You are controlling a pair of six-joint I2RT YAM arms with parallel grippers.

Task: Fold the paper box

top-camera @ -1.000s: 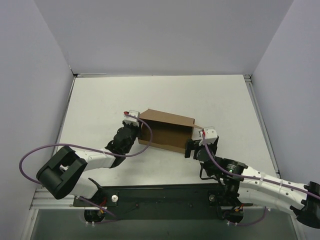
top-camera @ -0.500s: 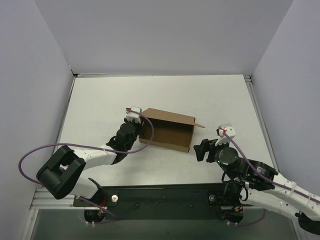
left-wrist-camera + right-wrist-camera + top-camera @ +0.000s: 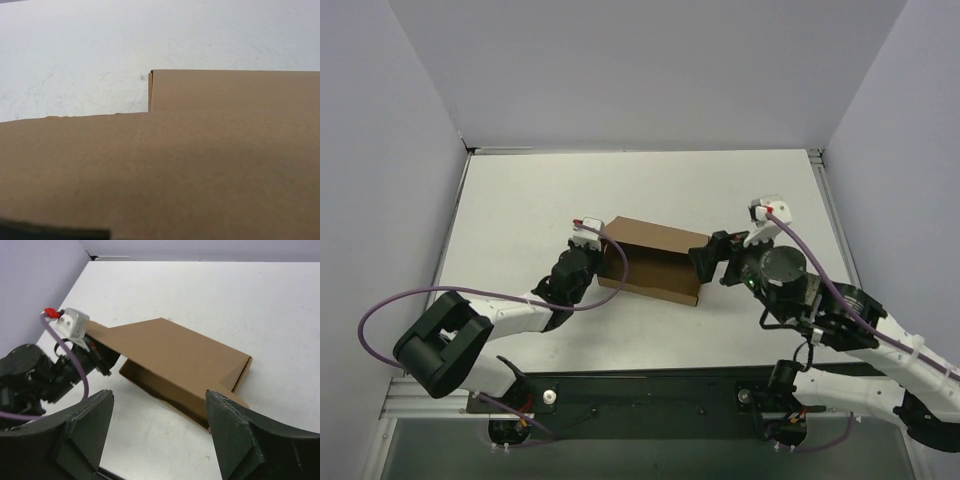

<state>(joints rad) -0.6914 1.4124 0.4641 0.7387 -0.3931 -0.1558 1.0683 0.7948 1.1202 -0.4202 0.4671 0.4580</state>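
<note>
The paper box (image 3: 655, 256) is a shallow brown cardboard box lying in the middle of the white table, its lid partly open over the body. My left gripper (image 3: 592, 250) is shut on the lid flap at the box's left end; the right wrist view shows it pinching that flap (image 3: 97, 351). Brown cardboard (image 3: 200, 165) fills most of the left wrist view and hides those fingers. My right gripper (image 3: 708, 262) is open at the box's right end. Its two dark fingertips (image 3: 95, 415) spread wide in front of the box's near wall (image 3: 185, 357) with nothing between them.
The white table (image 3: 520, 200) is closed in by lilac walls on the left, back and right. A black base rail (image 3: 640, 392) runs along the near edge. A purple cable (image 3: 470, 294) loops along my left arm.
My right arm has swung up and left from the near right, bringing its open gripper to the box's right end, over the side flap that stuck out there. The left gripper has stayed put.
</note>
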